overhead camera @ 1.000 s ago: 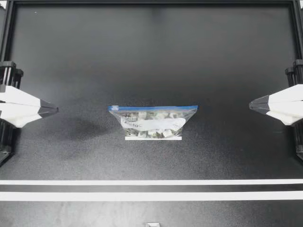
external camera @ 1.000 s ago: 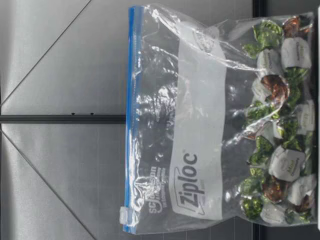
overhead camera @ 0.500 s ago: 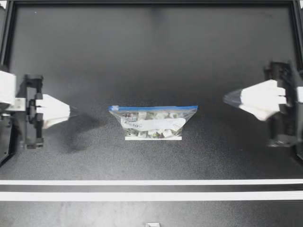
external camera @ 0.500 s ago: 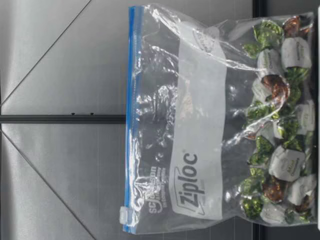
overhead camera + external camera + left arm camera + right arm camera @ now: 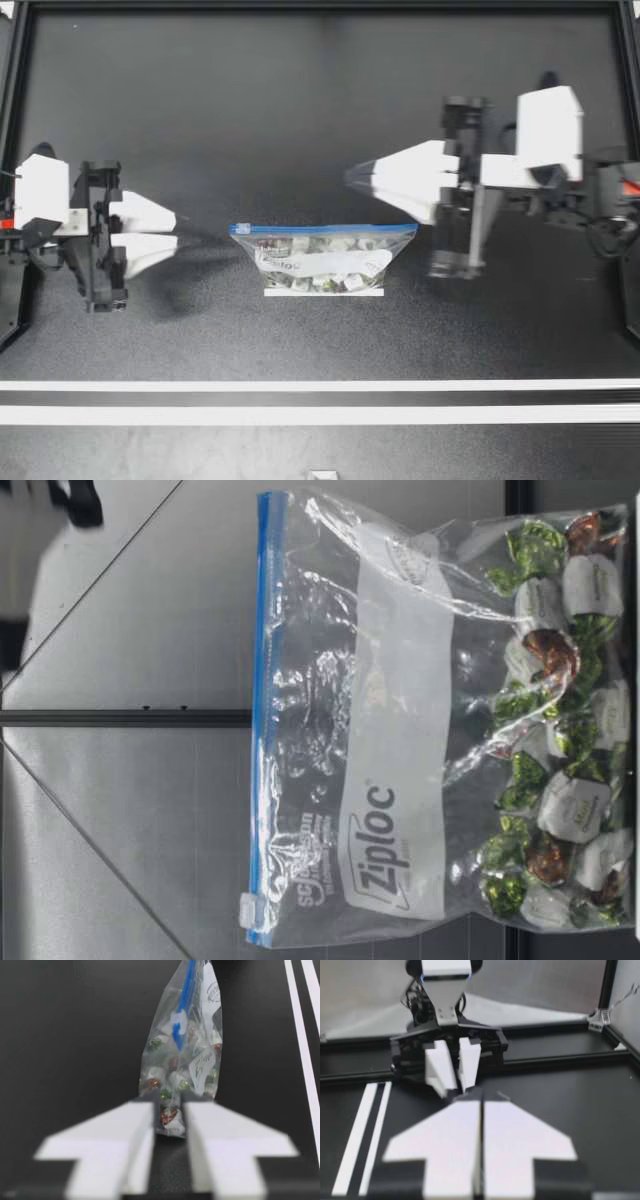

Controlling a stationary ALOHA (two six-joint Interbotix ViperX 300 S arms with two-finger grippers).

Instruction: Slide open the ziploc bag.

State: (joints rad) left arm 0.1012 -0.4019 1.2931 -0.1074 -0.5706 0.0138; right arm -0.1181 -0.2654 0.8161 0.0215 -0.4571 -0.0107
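The bag [image 5: 322, 258] is standing at the desk's [image 5: 320, 120] centre, zip [image 5: 322, 228] uppermost and shut along its whole length. Its slider [image 5: 237, 229] is sitting at the 9 o'clock end and sweets [image 5: 560, 730] are weighing down the bottom. No tool is touching it.

The left tool [image 5: 176, 229] is hovering just off the 9 o'clock end. Its fingers are standing a narrow gap apart, gripping nothing and lining up on the slider. The right tool [image 5: 350, 180] is hanging at about 1 o'clock from the bag, with its fingers pressed together and nothing between them.

The likely trouble is that the bag is resting loose. If the slider is being pulled while nothing is pinning the zip, the whole bag will probably drag or topple instead of opening. The left gap is also looking tight for so small a tab, so a slight misalignment may just shove it. The right tool must spread before it can pinch.

Compared with half a second ago, both tools are closer. The right has swept in from 3 o'clock and the left has crept inward. An arm part [image 5: 80, 500] is now showing above the zip in the low view. The bag is unmoved.
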